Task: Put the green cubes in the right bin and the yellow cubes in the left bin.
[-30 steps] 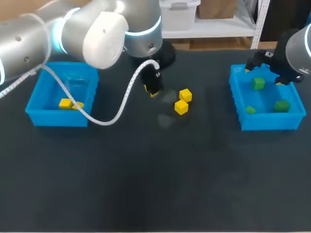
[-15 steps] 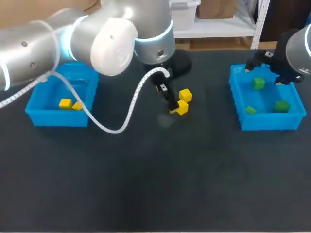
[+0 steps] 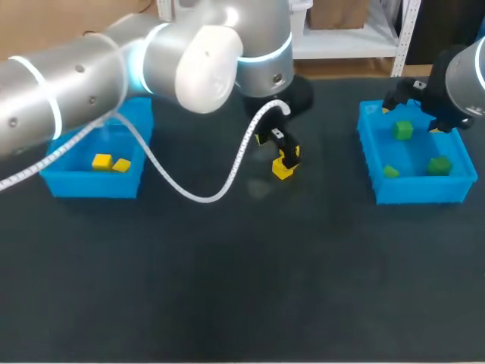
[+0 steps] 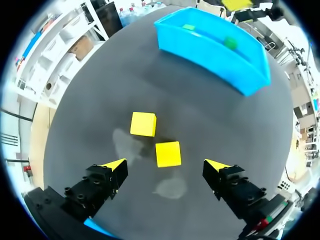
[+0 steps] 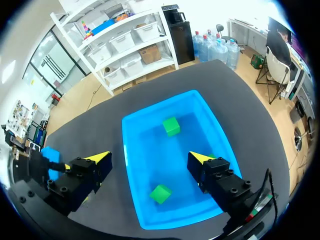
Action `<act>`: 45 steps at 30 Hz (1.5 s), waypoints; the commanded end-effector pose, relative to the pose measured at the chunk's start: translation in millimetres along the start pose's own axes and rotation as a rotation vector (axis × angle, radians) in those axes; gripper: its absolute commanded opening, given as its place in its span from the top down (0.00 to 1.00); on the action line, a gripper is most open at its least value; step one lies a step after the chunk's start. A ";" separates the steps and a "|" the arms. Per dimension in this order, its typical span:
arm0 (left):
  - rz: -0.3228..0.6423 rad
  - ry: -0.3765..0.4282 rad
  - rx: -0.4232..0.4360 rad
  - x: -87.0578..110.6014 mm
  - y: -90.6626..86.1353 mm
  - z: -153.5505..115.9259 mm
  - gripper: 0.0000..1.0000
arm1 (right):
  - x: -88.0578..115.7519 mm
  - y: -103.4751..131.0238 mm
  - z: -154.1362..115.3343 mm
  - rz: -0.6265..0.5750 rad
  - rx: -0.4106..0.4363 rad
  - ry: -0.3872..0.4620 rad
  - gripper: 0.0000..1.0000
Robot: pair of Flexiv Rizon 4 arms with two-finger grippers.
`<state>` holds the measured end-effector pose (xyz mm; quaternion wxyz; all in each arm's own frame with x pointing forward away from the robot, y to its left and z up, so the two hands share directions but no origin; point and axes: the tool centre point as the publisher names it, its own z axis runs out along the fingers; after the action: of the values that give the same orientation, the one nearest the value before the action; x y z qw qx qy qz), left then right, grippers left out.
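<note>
Left gripper (image 4: pixel 164 163) is spread wide and holds nothing. It hangs over the middle of the table (image 3: pixel 227 288). The near yellow cube (image 4: pixel 168 153) sits on the dark top in line with the gap between my fingers, roughly centred, and neither finger touches it. The far yellow cube (image 4: pixel 143 124) is just beside it, corner to corner; I can't tell whether they touch. In the head view my left arm (image 3: pixel 114 68) comes in from the left and reaches past centre, and the gripper partly covers that pair. A white cable (image 3: pixel 189 189) loops from the arm down over the table and back up to the wrist. The left bin (image 3: pixel 83 186) is at the table's left side, partly under the arm. It holds two more yellow cubes (image 3: pixel 101 161), side by side and close together. Right gripper (image 5: pixel 149 156) is also spread apart and empty, held above the right bin (image 3: pixel 420 191) near its far rim. The bin's floor shows between and ahead of its fingers in the wrist view. That bin holds three green cubes (image 3: pixel 439 164): one toward the far side and two toward the near side, well apart from each other. The right bin also shows in the left wrist view, well ahead of the loose yellow pair.
</note>
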<state>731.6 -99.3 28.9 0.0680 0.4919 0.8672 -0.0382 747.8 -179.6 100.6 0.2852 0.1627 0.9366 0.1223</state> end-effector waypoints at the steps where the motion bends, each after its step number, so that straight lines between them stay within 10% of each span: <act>1: -0.004 0.070 0.002 -13.0 0.2 11.5 0.00 | 1.5 -0.4 0.7 0.001 -0.001 -0.008 0.00; 11: -0.002 0.143 -0.025 -9.9 -8.9 30.3 0.00 | 1.5 -0.4 0.7 0.001 -0.001 -0.008 0.00; 13: -0.007 0.156 -0.038 -8.4 -10.2 33.6 1.00 | 1.5 -0.4 0.7 0.001 -0.001 -0.008 0.00; 23: -0.050 0.133 -0.039 -0.9 -9.5 38.1 1.00 | 1.5 -0.4 0.7 0.001 -0.001 -0.008 0.00; 32: -0.161 -0.045 -0.185 12.2 41.6 -31.9 1.00 | 1.5 -0.4 0.7 0.001 -0.001 -0.008 0.00; 45: -0.466 -0.030 -0.463 131.5 143.8 -90.0 1.00 | 1.5 -0.4 0.7 0.001 -0.001 -0.008 0.00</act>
<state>814.6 54.6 100.3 0.1284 0.2722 0.9404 0.1581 747.8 -179.6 100.5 0.2852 0.1627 0.9366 0.1223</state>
